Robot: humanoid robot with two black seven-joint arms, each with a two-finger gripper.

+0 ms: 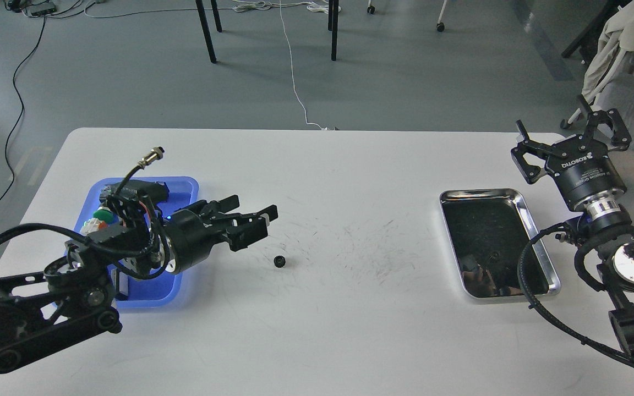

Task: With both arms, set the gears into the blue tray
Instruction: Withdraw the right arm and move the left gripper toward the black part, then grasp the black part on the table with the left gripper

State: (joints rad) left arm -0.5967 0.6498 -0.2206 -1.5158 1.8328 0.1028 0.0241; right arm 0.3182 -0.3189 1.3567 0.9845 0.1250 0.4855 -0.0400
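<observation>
Nearest, my black jointed left arm (pixel 36 297) comes in over the white table (pixel 350 330), and its bulk hides much of the shallow bright blue plastic tray (pixel 185 187) beneath it. Through the gaps, the tray holds a cluster of coloured push-button switches (pixel 99 220) and a black boxy connector block (pixel 141 190); a cable tipped with a silver metal plug (pixel 152 155) arches up over them. Whether a gear lies in there I cannot tell. The left gripper (pixel 253 212) hangs just past the tray's right rim, fingers spread wide, holding nothing. One tiny black toothed gear (pixel 279 262) rests on the bare tabletop just below and to the right of those fingertips, apart from them.

On the right, the shiny steel tray (pixel 537 231) with a dark mirror-like bottom shows a small ring-like shape near its middle, too faint to name. Beside it, my right arm (pixel 625 258) rises to the right gripper (pixel 562 132), its claw fingers spread wide and empty beyond the table's far corner.

The tabletop is scuffed at its centre. Beyond it lie grey floor, trailing cables, chair legs and a draped pale cloth (pixel 619 44).
</observation>
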